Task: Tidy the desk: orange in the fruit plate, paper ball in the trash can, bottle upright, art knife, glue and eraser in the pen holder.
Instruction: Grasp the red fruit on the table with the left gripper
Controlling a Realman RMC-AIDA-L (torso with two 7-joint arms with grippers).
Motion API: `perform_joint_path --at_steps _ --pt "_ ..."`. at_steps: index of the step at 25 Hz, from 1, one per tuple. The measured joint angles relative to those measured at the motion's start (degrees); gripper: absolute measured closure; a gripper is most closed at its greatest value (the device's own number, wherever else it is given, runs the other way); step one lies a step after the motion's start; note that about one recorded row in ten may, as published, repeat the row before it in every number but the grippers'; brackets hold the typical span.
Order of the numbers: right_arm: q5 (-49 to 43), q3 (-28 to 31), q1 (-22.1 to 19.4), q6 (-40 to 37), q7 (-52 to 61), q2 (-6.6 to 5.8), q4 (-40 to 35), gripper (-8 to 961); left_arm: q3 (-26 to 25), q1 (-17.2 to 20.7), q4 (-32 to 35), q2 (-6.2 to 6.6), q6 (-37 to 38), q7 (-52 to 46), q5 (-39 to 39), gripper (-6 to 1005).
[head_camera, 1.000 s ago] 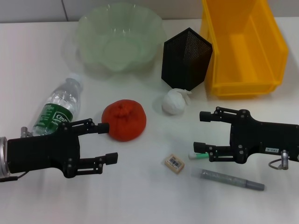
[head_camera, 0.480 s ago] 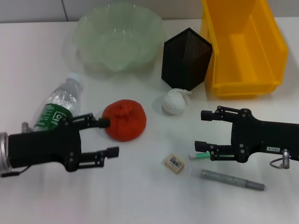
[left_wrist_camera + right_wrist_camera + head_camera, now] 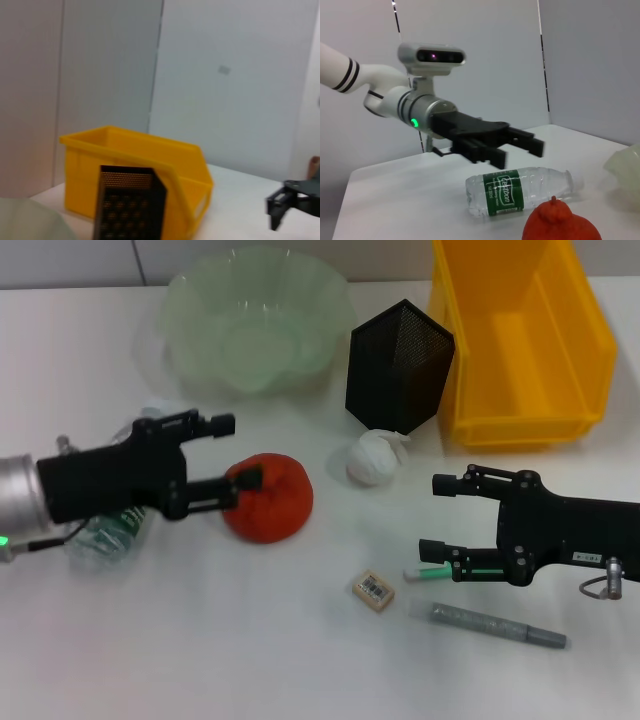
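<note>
The orange (image 3: 270, 500) (image 3: 561, 223) sits mid-table, and my left gripper (image 3: 235, 452) (image 3: 517, 151) hangs open above its left side, one finger crossing its edge in the head view. The bottle (image 3: 103, 536) (image 3: 520, 190) lies on its side, mostly hidden under the left arm. The paper ball (image 3: 373, 460) rests against the pen holder (image 3: 398, 365) (image 3: 130, 210). My right gripper (image 3: 434, 516) (image 3: 287, 202) stands open beside the glue (image 3: 425, 573). The eraser (image 3: 373, 590) and the grey art knife (image 3: 497, 624) lie near the front. The fruit plate (image 3: 258, 325) and the trash can (image 3: 520, 335) stand at the back.
The trash can (image 3: 135, 175) stands just right of the pen holder. White table shows in front of the left arm.
My left gripper has risen and swung back and right, from in front of the bottle to above it, beside the orange. The right gripper has hardly moved.
</note>
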Motion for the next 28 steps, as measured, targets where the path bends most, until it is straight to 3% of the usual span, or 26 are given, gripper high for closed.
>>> perform_joint_path --at_steps 4,18,24,26,27,28 --pt "0.0 0.1 0.0 0.0 0.0 0.0 -0.1 147 0.2 -2.9 0.8 -1.16 -6.8 -2.3 0.0 288" --pt "0.1 0.1 0.1 0.0 0.1 -0.09 -0.1 147 0.7 -4.4 1.4 -1.44 -7.6 -3.3 0.3 312" --pt "0.1 0.1 0.3 0.0 0.1 -0.09 -0.2 146 7.1 -4.8 3.3 -1.79 -10.9 -6.1 0.5 323" --pt "0.1 0.1 0.3 0.1 0.1 -0.09 -0.2 146 12.0 -4.8 4.8 -1.93 -13.8 -8.8 0.5 326" --pt "0.1 0.1 0.3 0.1 0.1 -0.09 -0.2 146 12.0 -4.8 4.8 -1.93 -13.8 -8.8 0.5 328" --pt "0.1 0.1 0.3 0.1 0.1 -0.07 -0.2 146 15.8 -4.8 6.0 -1.94 -15.5 -10.7 0.5 330"
